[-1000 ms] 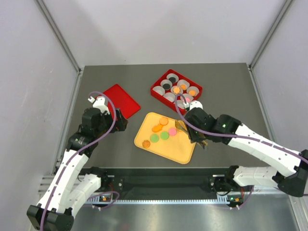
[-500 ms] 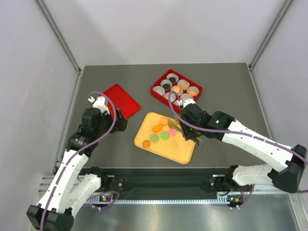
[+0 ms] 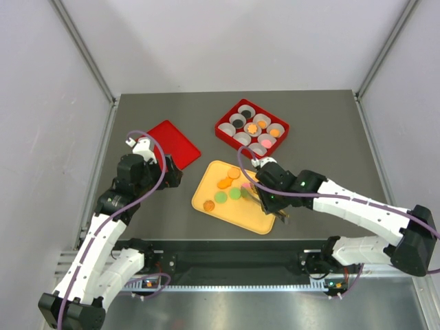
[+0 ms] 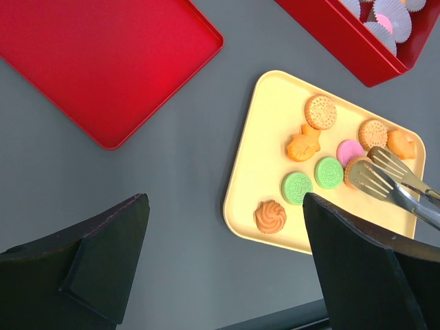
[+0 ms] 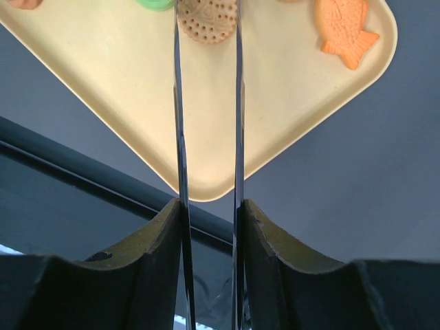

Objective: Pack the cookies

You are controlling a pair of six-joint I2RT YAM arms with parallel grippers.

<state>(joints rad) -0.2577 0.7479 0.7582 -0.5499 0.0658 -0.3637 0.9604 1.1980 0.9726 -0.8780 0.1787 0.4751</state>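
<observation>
Several cookies lie on a yellow tray (image 3: 256, 217): a round orange one (image 4: 320, 111), a fish shape (image 4: 303, 144), a pink one (image 4: 350, 151), two green ones (image 4: 328, 172) and an orange swirl (image 4: 270, 216). My right gripper (image 3: 267, 196) is shut on metal tongs (image 4: 390, 177). The tong blades (image 5: 177, 103) stand either side of a round orange cookie (image 5: 206, 20) on the tray, a little apart. A fish cookie (image 5: 346, 27) lies to their right. My left gripper (image 3: 172, 172) is open and empty above the bare table, left of the tray.
A red box (image 3: 223, 132) with white paper cups, some holding cookies, stands behind the tray. A flat red lid (image 3: 172, 143) lies at the back left, by my left gripper. The table's near edge runs just below the tray (image 5: 137, 103).
My right arm has moved left and nearer with the tongs, from the tray's right edge to over the tray's cookies. The left arm has not moved.
</observation>
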